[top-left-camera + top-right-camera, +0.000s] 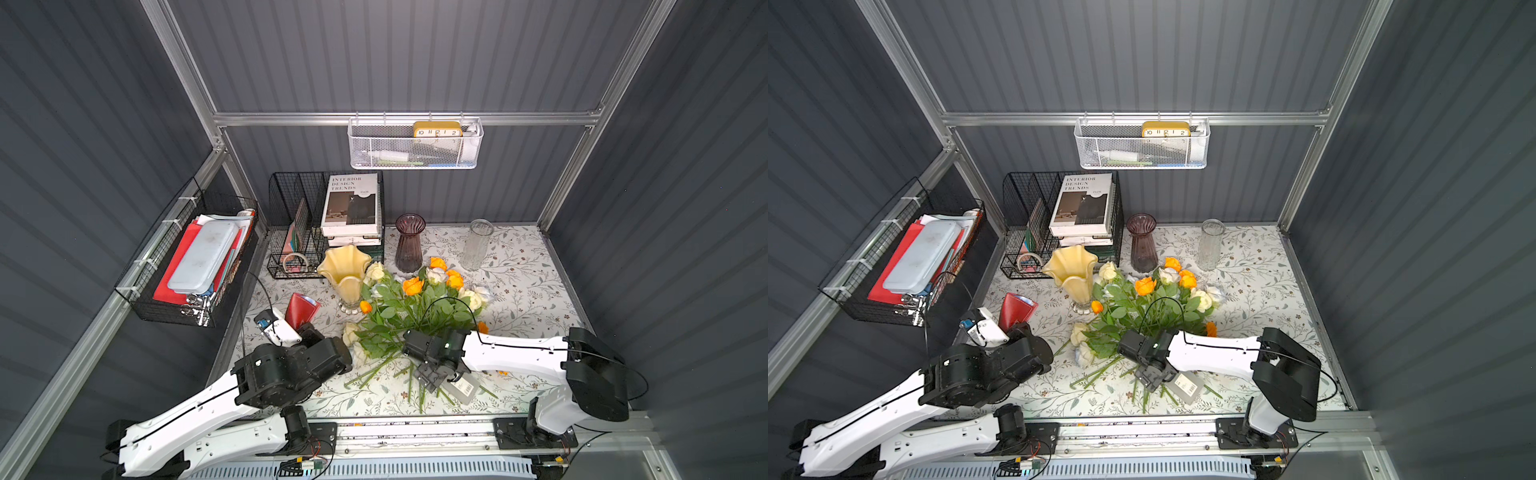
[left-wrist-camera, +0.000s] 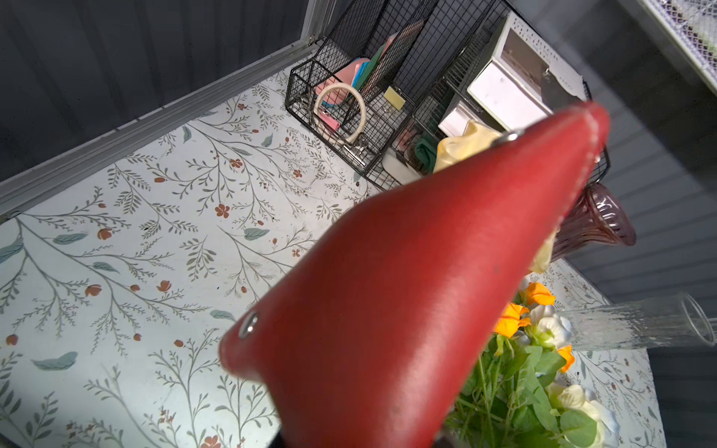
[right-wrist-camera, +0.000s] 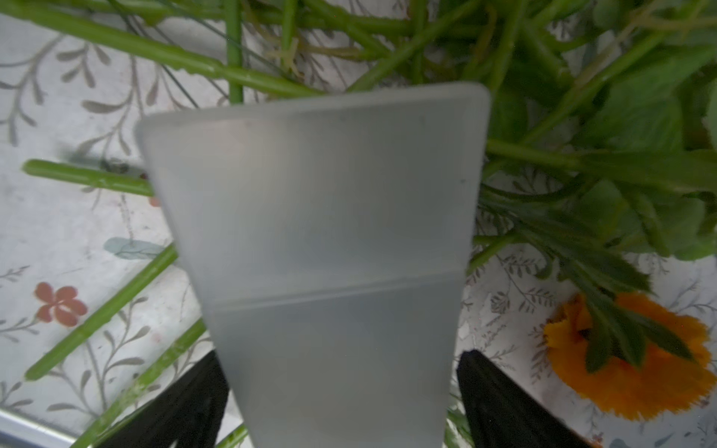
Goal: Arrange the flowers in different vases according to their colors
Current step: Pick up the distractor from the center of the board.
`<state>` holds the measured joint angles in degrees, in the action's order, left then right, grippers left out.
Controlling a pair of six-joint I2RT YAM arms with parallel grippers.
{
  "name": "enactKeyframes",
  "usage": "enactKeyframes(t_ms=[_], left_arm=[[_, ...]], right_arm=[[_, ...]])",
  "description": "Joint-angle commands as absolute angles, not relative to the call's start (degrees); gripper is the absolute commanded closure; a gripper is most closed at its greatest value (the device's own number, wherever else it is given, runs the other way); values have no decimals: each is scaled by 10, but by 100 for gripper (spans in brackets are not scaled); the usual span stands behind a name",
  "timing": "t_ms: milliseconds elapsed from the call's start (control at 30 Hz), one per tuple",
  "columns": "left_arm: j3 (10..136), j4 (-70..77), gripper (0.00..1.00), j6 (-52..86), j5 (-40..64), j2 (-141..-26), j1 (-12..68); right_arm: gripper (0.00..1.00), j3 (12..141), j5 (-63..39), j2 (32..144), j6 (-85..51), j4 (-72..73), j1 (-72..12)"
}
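Green-stemmed orange, cream and white artificial flowers [image 1: 415, 307] lie heaped mid-frame on the floral desk [image 1: 540, 291], just below the creamy-yellow wavy vase [image 1: 345, 270], purple ribbed glass vase [image 1: 409, 245] and clear textured glass vase [image 1: 476, 245]. Left gripper [image 1: 308, 328] clamps a red leather pouch [image 1: 301, 309]. The right gripper [image 1: 433, 379] pinches a frosted flat plastic box [image 3: 329, 232] over the stems [image 3: 116, 50].

Flowers [image 1: 1144, 309] lie heaped; left claw [image 1: 1014, 327] grips a red pouch [image 1: 1017, 306], right claw [image 1: 1165, 380] a frosted box [image 1: 1187, 387].

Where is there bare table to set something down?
Bare cloth runs from the clear vase to the right wall. A smaller patch lies between the wire rack and the red pouch. Crowded: flowers fill the middle, in front of the yellow vase and purple vase.
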<state>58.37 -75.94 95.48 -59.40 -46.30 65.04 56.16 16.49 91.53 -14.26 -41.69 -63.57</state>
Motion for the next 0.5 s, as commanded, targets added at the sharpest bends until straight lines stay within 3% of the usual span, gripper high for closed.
enactKeyframes(t_ms=[0,100,133,267,467], left_arm=[[581,-771,73,959,-583,-480,641],[581,-766,73,969,-577,-504,637],[581,-768,72,974,-577,-509,636],[614,-745,72,939,-595,-528,631],[694,-578,71,648,-567,-587,510]], right_arm=[[18,564,193,916,-136,-407,-631],[43,558,202,902,-134,-396,-631],[47,558,206,898,-133,-399,-631],[46,570,237,858,-127,-417,-629],[46,606,247,764,-120,-455,-544]])
